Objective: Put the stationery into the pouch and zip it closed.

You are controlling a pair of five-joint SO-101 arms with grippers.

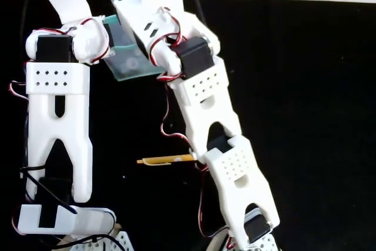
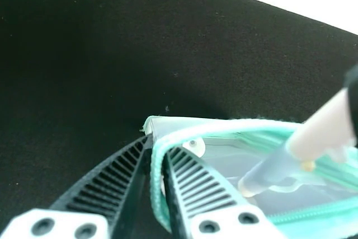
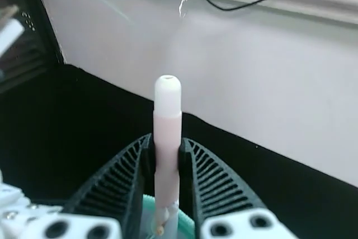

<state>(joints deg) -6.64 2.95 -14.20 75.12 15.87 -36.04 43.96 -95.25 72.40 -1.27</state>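
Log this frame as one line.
left gripper: shut on pouch edge | right gripper: shut on pen, lower end in open pouch | yellow pen: on table

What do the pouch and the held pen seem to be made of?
Pouch: probably soft clear plastic sheet, glossy, with a teal woven zip edge; the panel is see-through and folds where the left end effector pinches it. Pen: likely hard smooth plastic, pale pink with a white rounded end; it stands straight in the right end effector.
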